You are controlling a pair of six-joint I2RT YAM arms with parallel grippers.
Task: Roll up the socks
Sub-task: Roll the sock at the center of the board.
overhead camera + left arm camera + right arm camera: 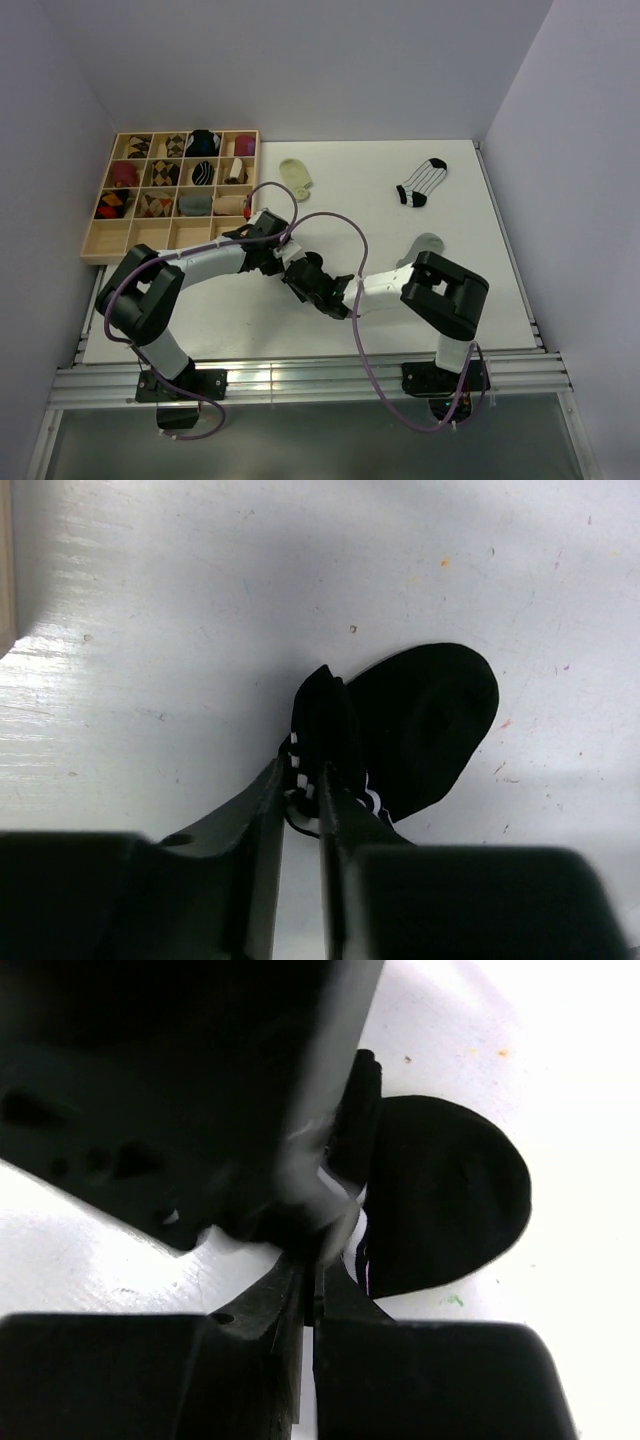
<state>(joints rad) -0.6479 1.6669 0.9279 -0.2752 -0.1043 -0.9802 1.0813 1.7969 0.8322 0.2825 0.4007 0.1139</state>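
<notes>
**Both grippers at black sock, mid-table**

The two arms reach in from the near edge and meet over the middle of the table (500, 300), wrists almost touching.

The left gripper (302, 776) is pinched on the bunched, white-banded cuff of the black sock (430, 720), with fabric between the fingertips. The right gripper (310, 1272) has its jaws pressed together at the same banded edge. I cannot tell whether any fabric is caught there, because the left gripper blurs across that view.

The black sock lies flat on the table between the two grippers. In the left wrist view its long axis runs from the cuff at the fingertips up and to the right, with the rounded toe pointing away. From the top camera all but its rounded end is hidden under the wrists.

The grey sock (425, 246) lies just beyond the right arm's elbow. Further back, the cream sock (296, 178) lies roughly near-to-far, and the striped sock (421, 182) lies diagonally with one end toward the far right. These two are well apart.

At the far left, the wooden tray (100, 245) holds rolled socks (204, 145) in its back compartments.
</notes>
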